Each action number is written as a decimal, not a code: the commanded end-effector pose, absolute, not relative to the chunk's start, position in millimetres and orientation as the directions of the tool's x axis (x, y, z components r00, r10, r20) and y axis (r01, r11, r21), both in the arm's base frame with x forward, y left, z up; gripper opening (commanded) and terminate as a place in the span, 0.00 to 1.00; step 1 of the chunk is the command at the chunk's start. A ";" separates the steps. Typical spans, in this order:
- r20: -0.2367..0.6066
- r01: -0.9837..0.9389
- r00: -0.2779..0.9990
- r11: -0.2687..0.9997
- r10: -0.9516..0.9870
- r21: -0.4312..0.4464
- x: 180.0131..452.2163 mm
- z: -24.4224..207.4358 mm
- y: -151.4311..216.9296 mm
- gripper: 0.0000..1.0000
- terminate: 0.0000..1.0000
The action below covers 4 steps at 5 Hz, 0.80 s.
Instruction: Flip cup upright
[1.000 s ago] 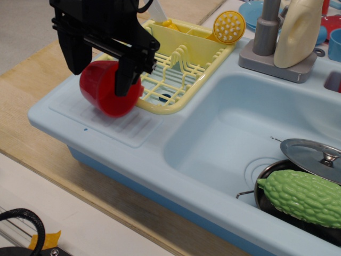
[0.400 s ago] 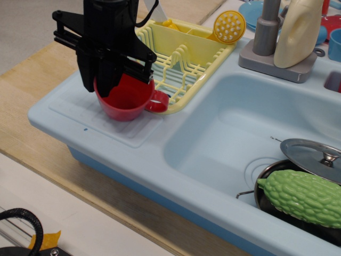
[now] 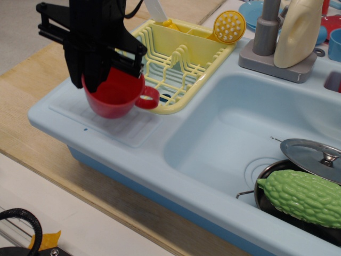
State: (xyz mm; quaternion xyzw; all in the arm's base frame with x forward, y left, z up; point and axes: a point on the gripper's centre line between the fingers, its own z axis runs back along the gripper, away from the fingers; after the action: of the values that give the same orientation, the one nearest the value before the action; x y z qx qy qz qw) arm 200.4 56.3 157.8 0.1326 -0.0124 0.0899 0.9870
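Note:
The red cup point(image 3: 114, 96) stands mouth up over the ribbed drainboard point(image 3: 114, 128) of the light blue toy sink, its loop handle point(image 3: 147, 98) pointing right toward the yellow rack. My black gripper point(image 3: 95, 80) comes down from above and is shut on the cup's left rim, one finger inside and one outside. I cannot tell whether the cup's base touches the drainboard.
A yellow dish rack point(image 3: 181, 64) stands right behind the cup. The sink basin point(image 3: 234, 138) lies to the right, holding a pot with a green bumpy vegetable point(image 3: 301, 197) and a metal lid point(image 3: 314, 154). A grey faucet point(image 3: 266, 32) and cream bottle point(image 3: 301, 32) stand at the back.
One second ago the cup lay tilted on its side in the gripper. It has been turned mouth up, and the gripper with the cup has shifted slightly left.

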 end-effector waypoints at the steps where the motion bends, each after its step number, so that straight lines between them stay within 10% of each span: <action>1: -0.048 -0.145 0.986 0.963 0.160 0.229 213.3 154.1 68.2 0.00 0.00; 2: -0.094 -0.144 0.982 0.967 0.167 0.208 211.8 148.6 73.9 1.00 0.00; 4: -0.113 -0.171 0.974 0.966 0.195 0.194 208.4 147.2 78.8 1.00 0.00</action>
State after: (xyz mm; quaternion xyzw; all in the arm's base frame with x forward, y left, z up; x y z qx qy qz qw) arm 204.1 76.1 139.5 0.0907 0.0814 0.0858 0.9888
